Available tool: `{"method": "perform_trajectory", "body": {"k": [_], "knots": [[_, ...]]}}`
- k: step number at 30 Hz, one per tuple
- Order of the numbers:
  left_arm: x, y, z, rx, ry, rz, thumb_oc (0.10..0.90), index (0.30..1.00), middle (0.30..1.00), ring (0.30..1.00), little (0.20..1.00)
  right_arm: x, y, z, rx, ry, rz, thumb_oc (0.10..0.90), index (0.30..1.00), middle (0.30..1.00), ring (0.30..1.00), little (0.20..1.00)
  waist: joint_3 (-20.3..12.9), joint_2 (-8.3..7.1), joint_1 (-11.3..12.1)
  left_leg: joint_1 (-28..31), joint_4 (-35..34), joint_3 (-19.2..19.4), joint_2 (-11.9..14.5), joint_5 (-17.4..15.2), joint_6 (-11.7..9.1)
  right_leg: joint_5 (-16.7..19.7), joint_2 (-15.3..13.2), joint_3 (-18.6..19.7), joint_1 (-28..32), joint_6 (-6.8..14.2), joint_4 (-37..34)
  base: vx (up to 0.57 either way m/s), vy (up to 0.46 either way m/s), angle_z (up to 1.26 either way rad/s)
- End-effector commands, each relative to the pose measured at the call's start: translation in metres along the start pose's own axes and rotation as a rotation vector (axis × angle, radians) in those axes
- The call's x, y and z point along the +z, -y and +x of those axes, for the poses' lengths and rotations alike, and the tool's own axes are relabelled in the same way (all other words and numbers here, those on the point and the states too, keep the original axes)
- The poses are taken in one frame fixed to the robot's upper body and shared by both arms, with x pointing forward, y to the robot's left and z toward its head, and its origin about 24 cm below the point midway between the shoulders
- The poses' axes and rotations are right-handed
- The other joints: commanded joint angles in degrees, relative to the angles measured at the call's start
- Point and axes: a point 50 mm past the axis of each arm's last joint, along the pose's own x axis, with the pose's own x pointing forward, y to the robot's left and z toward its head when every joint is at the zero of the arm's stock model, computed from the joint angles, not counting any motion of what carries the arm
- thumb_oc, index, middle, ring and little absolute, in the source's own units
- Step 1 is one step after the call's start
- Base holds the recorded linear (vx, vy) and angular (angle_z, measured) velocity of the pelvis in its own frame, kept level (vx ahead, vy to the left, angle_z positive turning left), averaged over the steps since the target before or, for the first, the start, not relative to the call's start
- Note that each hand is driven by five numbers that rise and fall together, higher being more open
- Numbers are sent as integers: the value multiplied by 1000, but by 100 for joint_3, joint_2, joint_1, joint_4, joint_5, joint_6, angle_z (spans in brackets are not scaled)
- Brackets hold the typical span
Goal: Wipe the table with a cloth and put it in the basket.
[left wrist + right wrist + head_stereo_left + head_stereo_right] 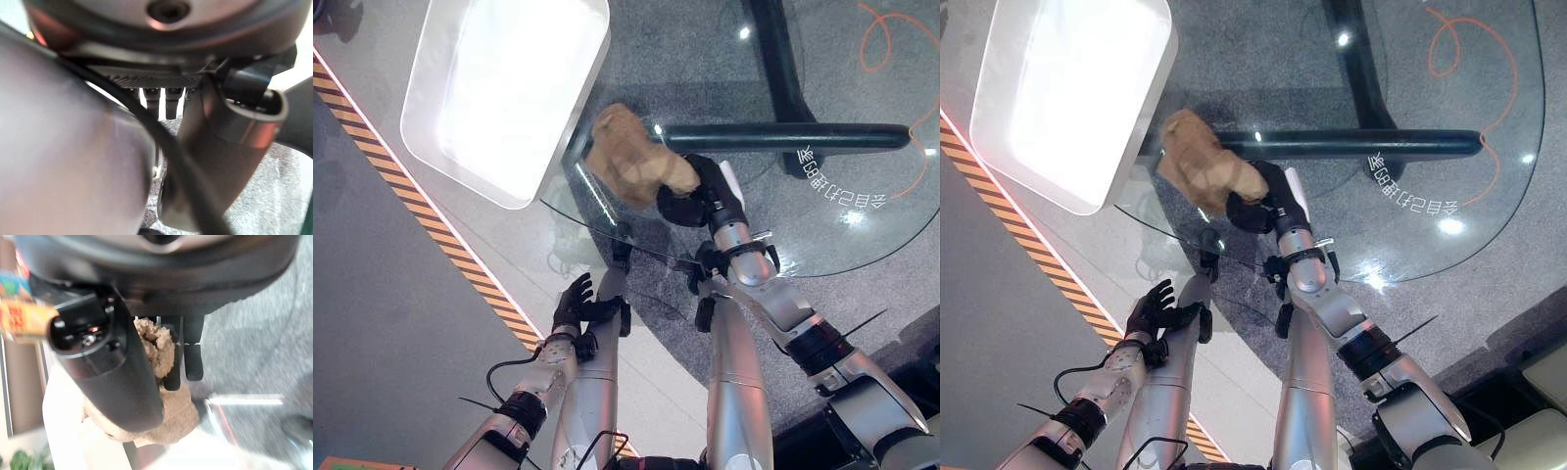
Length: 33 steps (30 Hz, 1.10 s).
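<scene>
The right hand is clamped on the cloth, fingers and thumb curled round one end, at the near-left rim of the glass worktop, just beside the white basket; most of the cloth bulges loose beyond the grip toward the basket; whether it rests on the glass or hangs just above it I cannot tell. The risk, as I judge it, is that the loose bulk catches the basket wall or slips out short of it, since only one end is held. The cloth is tan, plush and crumpled into a soft lump. The left hand hangs idle below the worktop's rim, fingers relaxed and apart, holding nothing.
</scene>
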Motion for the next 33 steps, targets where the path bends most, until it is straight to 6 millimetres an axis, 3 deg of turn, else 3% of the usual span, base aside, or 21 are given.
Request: {"method": "perform_trajectory", "body": {"k": [1,12,13,24,33], "knots": [[-35,8,-21,-35,-82,-47,800,900,900,900,900,61,-12,-14,80,325,156,100,300,300,300,200,-102,69,-52,102,932,435,-281,-1206,263,1012,332,-118,175,264,-1338,-54,-40,-2],[-15,8,-37,-145,5,-210,800,900,900,900,900,45,2,-32,70,297,164,100,300,300,300,200,-102,34,-75,592,753,422,-268,-1200,264,954,335,-244,752,219,-1478,-53,-46,-3],[-7,5,-35,-144,25,-226,800,900,900,900,900,48,6,-31,60,315,161,100,300,300,300,200,-102,12,-90,468,687,439,-290,-1010,289,1110,304,-293,670,171,-1572,-120,-71,1],[-8,-14,-48,-141,48,-336,800,900,900,900,900,40,20,-42,16,313,183,100,300,300,300,200,-102,0,-13,1017,500,336,-300,-1008,288,990,306,-397,1275,129,-1685,-28,-37,1],[23,1,-61,-425,228,-580,800,900,900,900,900,53,38,-54,-164,442,303,100,300,300,300,200,-102,-26,-42,1523,409,376,-271,-1076,335,881,364,-370,1760,94,-1664,-3,-11,1]]}}
